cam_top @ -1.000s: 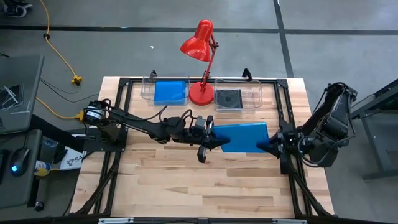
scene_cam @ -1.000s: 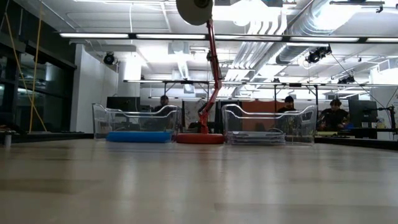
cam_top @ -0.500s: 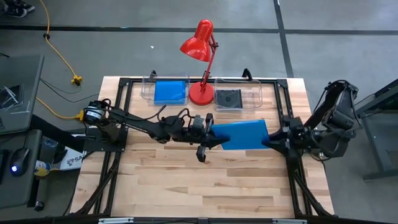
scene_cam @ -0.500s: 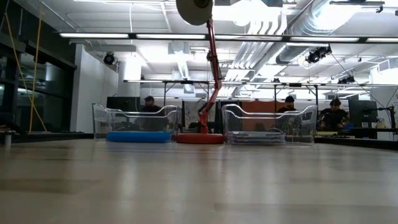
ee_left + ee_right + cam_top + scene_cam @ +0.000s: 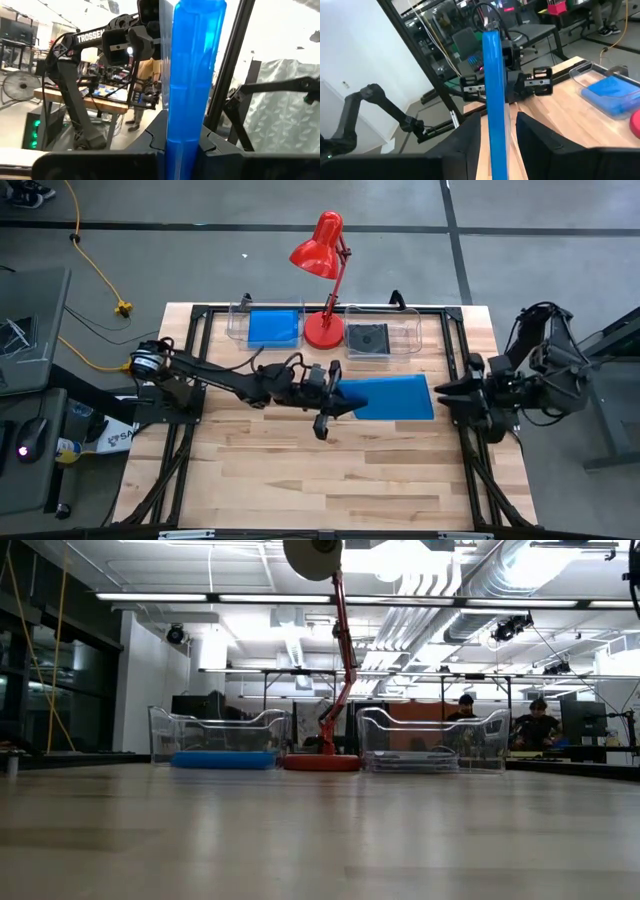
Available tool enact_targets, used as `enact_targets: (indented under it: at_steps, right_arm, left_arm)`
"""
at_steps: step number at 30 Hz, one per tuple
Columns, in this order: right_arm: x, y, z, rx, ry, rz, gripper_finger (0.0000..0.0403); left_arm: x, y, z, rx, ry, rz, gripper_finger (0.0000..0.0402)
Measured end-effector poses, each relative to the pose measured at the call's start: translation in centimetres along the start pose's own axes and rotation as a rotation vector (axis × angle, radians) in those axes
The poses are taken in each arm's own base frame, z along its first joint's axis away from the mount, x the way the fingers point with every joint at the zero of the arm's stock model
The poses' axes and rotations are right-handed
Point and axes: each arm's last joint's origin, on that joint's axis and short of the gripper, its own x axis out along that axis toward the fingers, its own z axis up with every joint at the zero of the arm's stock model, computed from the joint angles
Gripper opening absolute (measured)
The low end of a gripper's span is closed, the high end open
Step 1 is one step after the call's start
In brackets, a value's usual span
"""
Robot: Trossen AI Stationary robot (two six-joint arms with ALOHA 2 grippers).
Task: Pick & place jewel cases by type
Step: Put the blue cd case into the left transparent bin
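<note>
A blue jewel case [image 5: 390, 397] hangs over the middle of the table, with my left gripper [image 5: 340, 400] shut on its left end. My right gripper [image 5: 442, 393] is open just off the case's right edge. In the right wrist view the case [image 5: 493, 75] shows edge-on between that gripper's two fingers, with a gap on both sides. Another blue jewel case [image 5: 273, 327] lies flat in the left clear tray [image 5: 238, 320]. A dark jewel case [image 5: 367, 338] lies flat in the right clear tray [image 5: 412, 335]. The low view shows neither gripper. My left gripper pinches the case's left end [image 5: 182, 135] between its two fingers, one on each broad face. The fingers come about level from the table's left side. The case is lifted clear of the table and sticks out toward the right arm.
A red desk lamp [image 5: 322, 330] stands between the two trays at the far edge, with its head [image 5: 318, 250] beyond the table. Black frame rails [image 5: 460, 360] run along the table's sides. The near half of the wooden table [image 5: 320, 480] is bare. People sit at desks [image 5: 465, 705] in the room behind.
My right gripper has opened, let go of the blue case's right edge and drawn back toward the table's right edge, rising a little. The case stays in my left gripper, about where it was.
</note>
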Motion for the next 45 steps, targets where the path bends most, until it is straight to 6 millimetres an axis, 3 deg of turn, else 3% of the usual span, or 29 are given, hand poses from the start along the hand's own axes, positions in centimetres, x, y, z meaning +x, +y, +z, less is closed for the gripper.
enact_targets:
  at_steps: [7,23,36,45]
  right_arm:
    - [-0.6,0.1,0.0,-0.003,-0.021,-0.010,0.0109]
    - [-1.1,0.2,-0.1,-0.009,-0.054,-0.040,0.0108]
    - [-0.6,-0.1,-1.8,-0.029,-0.062,-0.090,0.0108]
    - [-0.3,-0.4,-3.1,-0.040,-0.045,-0.103,0.0108]
  left_arm:
    - [-1.2,-0.8,3.0,0.088,0.027,0.009,0.0021]
    - [-6.1,-2.1,9.6,0.235,0.135,0.134,0.0020]
    - [-13.2,-2.6,14.1,0.297,0.289,0.359,0.0020]
    - [-18.9,-3.1,17.6,0.310,0.253,0.478,0.0020]
